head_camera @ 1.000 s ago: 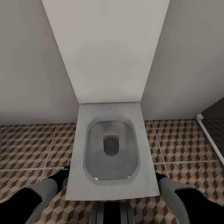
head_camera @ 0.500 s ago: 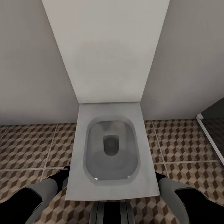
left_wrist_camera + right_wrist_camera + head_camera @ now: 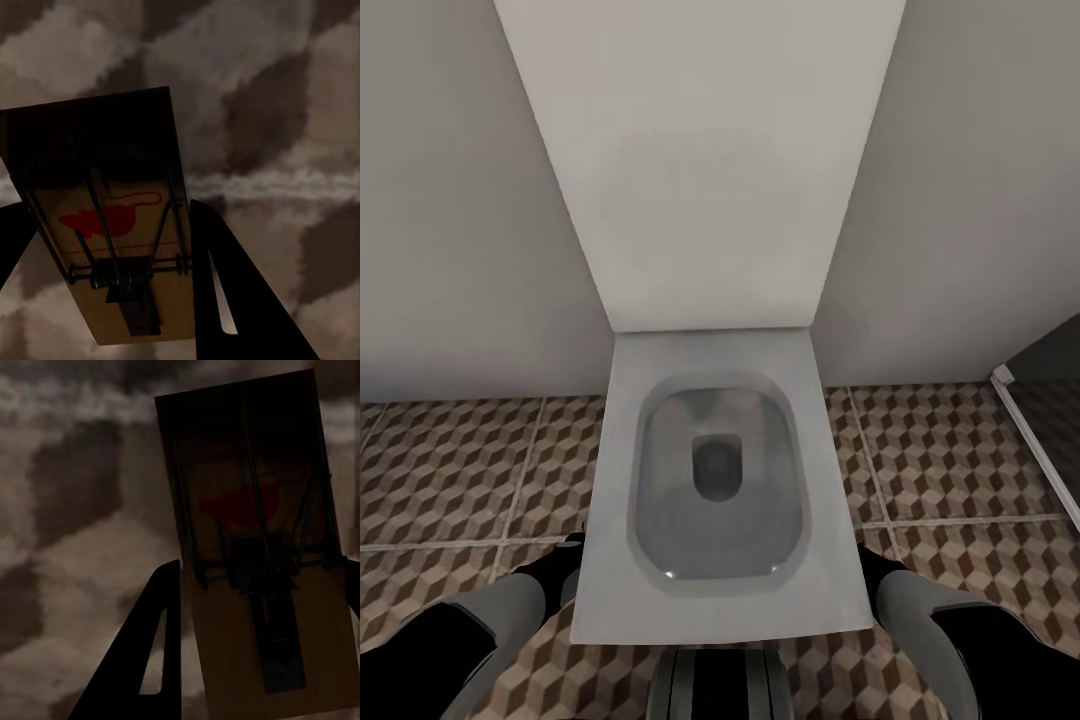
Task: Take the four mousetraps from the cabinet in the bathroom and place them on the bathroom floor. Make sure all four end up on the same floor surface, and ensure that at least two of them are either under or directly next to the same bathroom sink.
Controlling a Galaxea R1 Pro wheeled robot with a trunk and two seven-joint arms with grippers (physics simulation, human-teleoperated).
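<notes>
The bathroom floor (image 3: 450,470), tiled in a brown, beige and white cube pattern with pale grout lines, runs up to a plain grey wall (image 3: 450,200). One white toilet (image 3: 715,490) stands against that wall, its lid raised and its bowl open to the head view. To the right, a dark panel with a white frame edge (image 3: 1035,440) cuts across the tiles. The robot's two arms show low in the head view, one at each side of the toilet.

Two mousetraps are in sight. The left end effector (image 3: 105,247) grips one mousetrap (image 3: 112,217) between its dark fingers, the tan board with black wire spring and red mouse mark hanging over the tiles. The right end effector (image 3: 259,607) grips a second mousetrap (image 3: 262,555) the same way, its red mark in shadow, also above the patterned floor.
</notes>
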